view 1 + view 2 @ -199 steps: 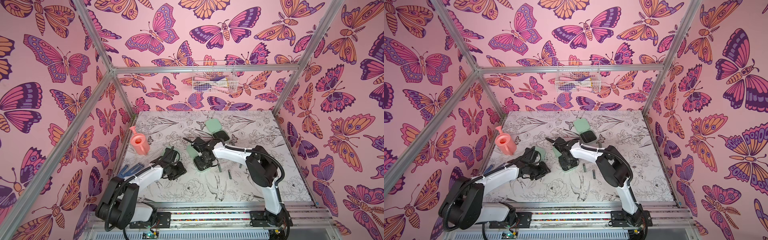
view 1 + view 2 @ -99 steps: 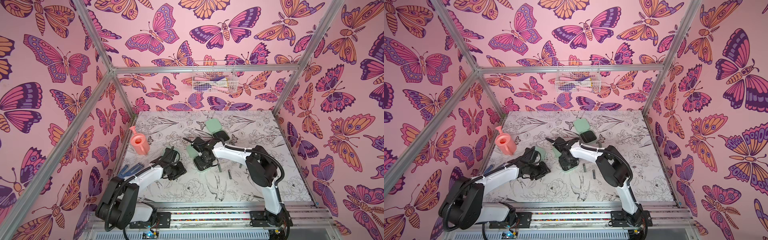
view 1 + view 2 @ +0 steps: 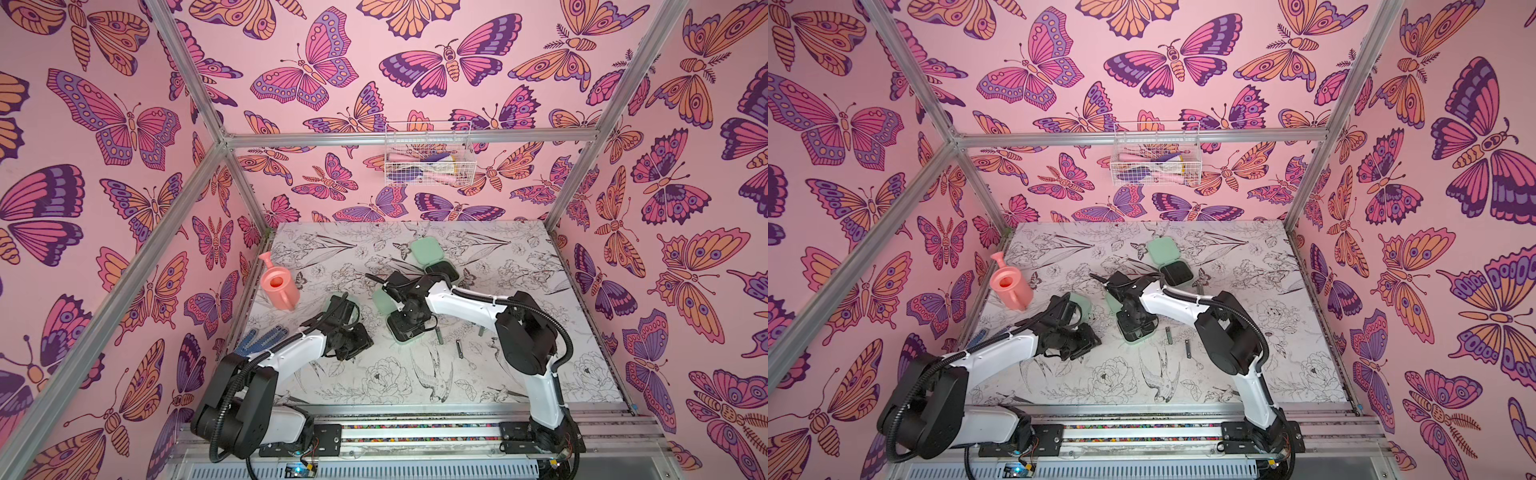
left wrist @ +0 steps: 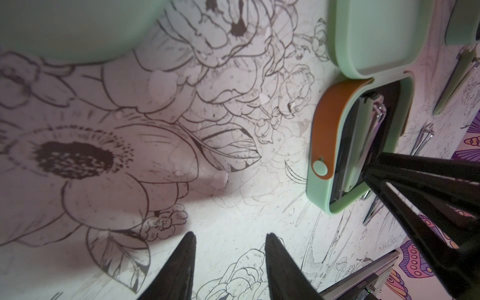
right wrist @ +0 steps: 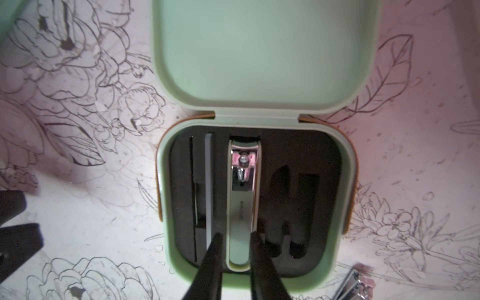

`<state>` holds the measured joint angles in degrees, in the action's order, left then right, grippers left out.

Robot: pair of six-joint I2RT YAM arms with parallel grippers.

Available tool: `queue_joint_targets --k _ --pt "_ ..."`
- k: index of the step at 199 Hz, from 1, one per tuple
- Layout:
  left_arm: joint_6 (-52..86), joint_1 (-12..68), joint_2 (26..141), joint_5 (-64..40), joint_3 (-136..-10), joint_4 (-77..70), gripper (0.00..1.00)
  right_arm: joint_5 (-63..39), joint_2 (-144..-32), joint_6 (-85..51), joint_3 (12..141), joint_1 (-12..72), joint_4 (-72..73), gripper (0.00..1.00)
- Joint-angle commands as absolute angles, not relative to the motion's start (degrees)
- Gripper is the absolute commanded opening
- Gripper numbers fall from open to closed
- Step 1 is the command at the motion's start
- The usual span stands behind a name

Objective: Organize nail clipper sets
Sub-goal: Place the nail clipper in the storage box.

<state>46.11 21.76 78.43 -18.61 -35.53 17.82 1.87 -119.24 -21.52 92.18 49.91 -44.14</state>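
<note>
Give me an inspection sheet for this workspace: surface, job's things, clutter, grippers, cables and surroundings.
Surface: floral-print table, lightly speckled.
Job's things: middle case open, clipper and file slotted, two slots empty; far case open; third case beside left arm, state unclear; loose tools on table.
Clutter: watering can; glove.
Grippers: left gripper open, empty; right gripper straddles clipper, grip unclear.
Cables: black conduit along each arm.
Surroundings: butterfly walls; wire basket on back wall.
</note>
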Motion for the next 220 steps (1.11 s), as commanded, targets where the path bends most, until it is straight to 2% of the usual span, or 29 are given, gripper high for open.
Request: queue_joint_targets --k 1,92,220 --pt "45.97 21.36 78.00 -18.47 -34.58 18.15 0.46 1.99 -118.39 -21.38 94.28 50.10 -45.97 0.15" --pt "45.88 21.36 78.08 -18.35 -34.71 18.16 0.46 1.48 -121.31 -21.88 94.31 50.10 -44.74 0.15" --pt "45.85 21.38 78.17 -18.36 -34.67 18.19 0.46 0.81 -125.01 -23.09 91.68 49.90 -42.06 0.11"
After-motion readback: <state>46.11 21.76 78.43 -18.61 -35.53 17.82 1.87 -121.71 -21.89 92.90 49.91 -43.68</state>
